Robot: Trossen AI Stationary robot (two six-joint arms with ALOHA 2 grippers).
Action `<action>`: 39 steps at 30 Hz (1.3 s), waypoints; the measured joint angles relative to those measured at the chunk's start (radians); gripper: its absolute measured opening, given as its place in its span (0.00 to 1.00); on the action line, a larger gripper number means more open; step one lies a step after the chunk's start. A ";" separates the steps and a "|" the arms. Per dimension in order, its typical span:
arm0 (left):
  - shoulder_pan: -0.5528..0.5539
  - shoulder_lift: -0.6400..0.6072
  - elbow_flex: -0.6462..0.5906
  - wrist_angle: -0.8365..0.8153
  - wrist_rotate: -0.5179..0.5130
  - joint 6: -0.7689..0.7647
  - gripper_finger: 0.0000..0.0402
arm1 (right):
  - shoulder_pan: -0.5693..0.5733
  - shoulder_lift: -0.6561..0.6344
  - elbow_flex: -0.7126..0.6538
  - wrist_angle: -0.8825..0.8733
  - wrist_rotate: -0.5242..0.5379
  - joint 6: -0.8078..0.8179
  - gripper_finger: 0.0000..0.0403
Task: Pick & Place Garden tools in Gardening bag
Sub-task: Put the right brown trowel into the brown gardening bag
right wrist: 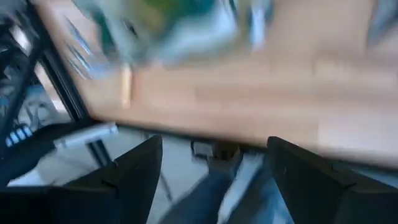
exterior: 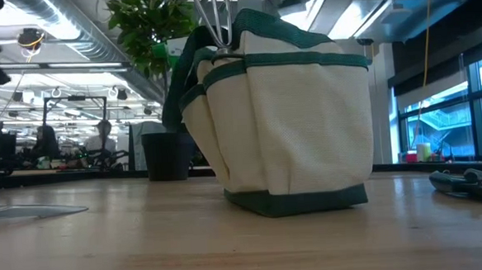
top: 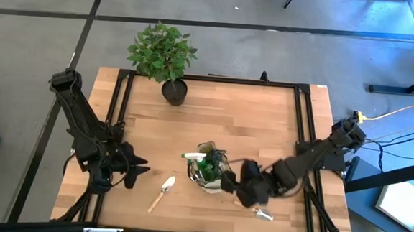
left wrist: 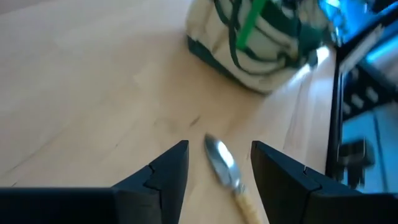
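Observation:
The gardening bag [top: 209, 175], cream cloth with green trim, stands upright on the table's near middle [exterior: 294, 124]. A green spray bottle [top: 199, 157] and metal tines [exterior: 216, 20] stick out of its top. A wooden-handled trowel [top: 163, 192] lies flat on the table left of the bag. My left gripper [top: 140, 171] hovers open left of the trowel, which shows ahead of its fingers [left wrist: 225, 167]. My right gripper [top: 240, 191] is open just right of the bag, with nothing between its fingers [right wrist: 214, 146]. A wooden-handled tool [top: 263, 214] lies near the front edge beside it.
A leafy plant in a black pot [top: 172, 91] stands at the table's far edge, left of centre. A black metal frame [top: 304, 115] runs along the table's sides. Bare wood lies between the pot and the bag.

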 joint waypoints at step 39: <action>-0.156 -0.081 0.001 -0.119 -0.007 0.171 0.37 | 0.053 0.158 0.070 0.583 0.247 -0.255 0.70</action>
